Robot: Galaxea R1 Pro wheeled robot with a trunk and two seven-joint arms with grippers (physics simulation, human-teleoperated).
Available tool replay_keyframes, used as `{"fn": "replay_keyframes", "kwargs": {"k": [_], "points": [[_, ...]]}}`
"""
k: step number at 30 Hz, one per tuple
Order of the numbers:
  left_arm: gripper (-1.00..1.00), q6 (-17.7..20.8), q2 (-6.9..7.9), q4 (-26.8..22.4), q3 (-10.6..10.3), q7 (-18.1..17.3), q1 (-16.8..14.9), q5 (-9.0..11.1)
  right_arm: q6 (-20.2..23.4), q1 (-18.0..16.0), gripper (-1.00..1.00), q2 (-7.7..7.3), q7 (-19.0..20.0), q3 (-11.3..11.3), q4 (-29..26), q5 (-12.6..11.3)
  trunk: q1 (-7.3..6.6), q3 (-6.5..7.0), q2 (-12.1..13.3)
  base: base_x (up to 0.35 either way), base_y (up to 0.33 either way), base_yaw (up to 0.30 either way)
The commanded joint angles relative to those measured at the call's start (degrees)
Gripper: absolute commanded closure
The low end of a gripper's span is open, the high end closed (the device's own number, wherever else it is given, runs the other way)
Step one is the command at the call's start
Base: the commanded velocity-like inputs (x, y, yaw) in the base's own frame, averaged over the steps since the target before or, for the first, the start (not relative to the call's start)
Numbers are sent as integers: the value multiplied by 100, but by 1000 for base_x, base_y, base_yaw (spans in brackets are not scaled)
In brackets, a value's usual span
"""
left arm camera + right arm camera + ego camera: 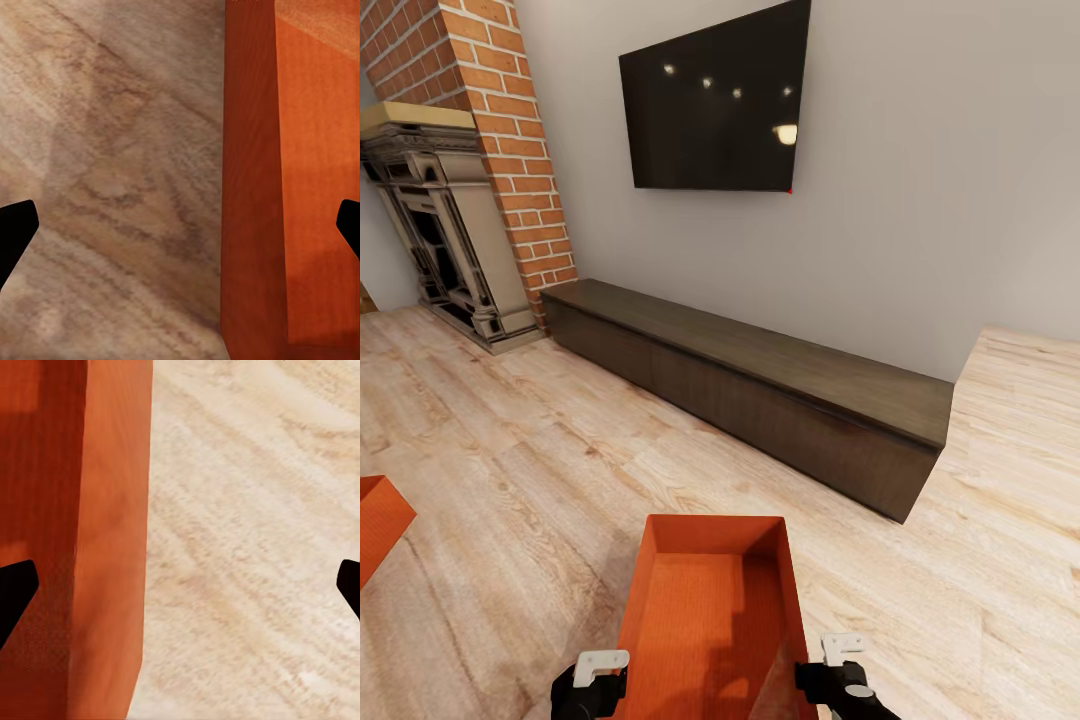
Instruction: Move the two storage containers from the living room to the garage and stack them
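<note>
Container [710, 620] lying between your grippers — long axis pointing away from you.
Left gripper [592, 683] and right gripper [840, 668] are hanging released, each straddling one long wall; second container [375, 522] is sitting far left.

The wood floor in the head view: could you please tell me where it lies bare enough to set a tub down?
Bare planks run between the near tub and the cabinet, and on towards the fireplace. More bare floor lies past the cabinet's right end. It is tight by the second tub at the left edge, and where both grippers, left and right, flank the near tub.
</note>
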Motion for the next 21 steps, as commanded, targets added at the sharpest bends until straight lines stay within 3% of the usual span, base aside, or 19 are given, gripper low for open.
{"fn": "replay_keyframes", "kwargs": {"k": [1, 21], "points": [[-100, -20, 0, 5, -17, 31, -3, 0, -15, -3, -100, 9, -26, 12, 5, 14, -1, -5, -2, 0, 0, 0], [-100, -17, 0, -3, -17, 31, -2, 0, -9, -3, -100, 57, -26, 20, 5, 21, -1, -5, -2, 0, 0, 0]]}}
